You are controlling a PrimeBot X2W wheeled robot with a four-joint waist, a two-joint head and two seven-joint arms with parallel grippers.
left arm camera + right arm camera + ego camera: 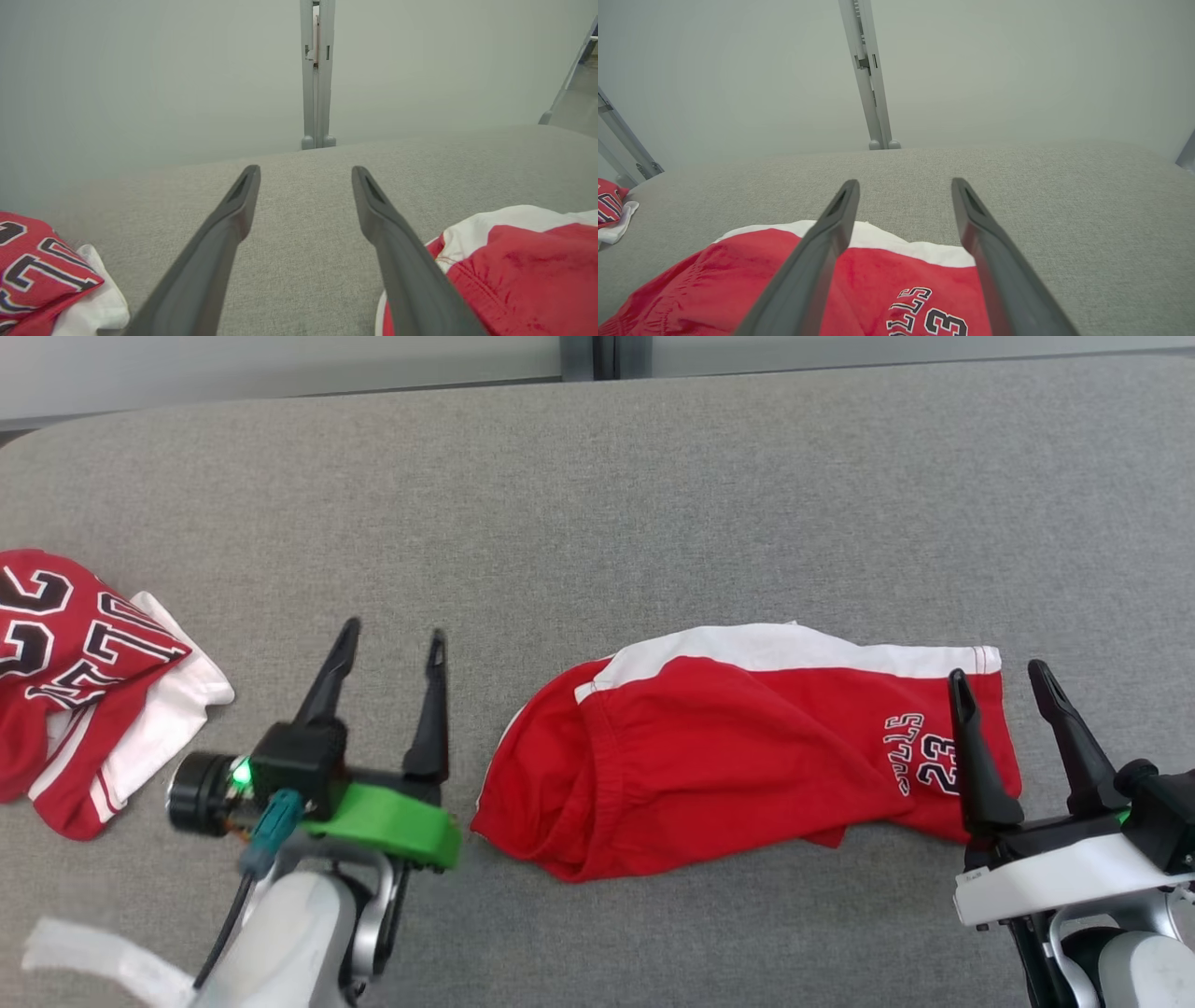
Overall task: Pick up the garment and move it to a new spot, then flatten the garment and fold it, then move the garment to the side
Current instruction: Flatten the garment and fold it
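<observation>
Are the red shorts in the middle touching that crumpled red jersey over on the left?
Apart. The head view shows the shorts and the jersey lying well separated, with a broad stretch of bare grey surface between them.

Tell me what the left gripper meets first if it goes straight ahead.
Probably only bare gray table: the left gripper points between the jersey and the shorts, touching neither. It is raised above the table.
</observation>
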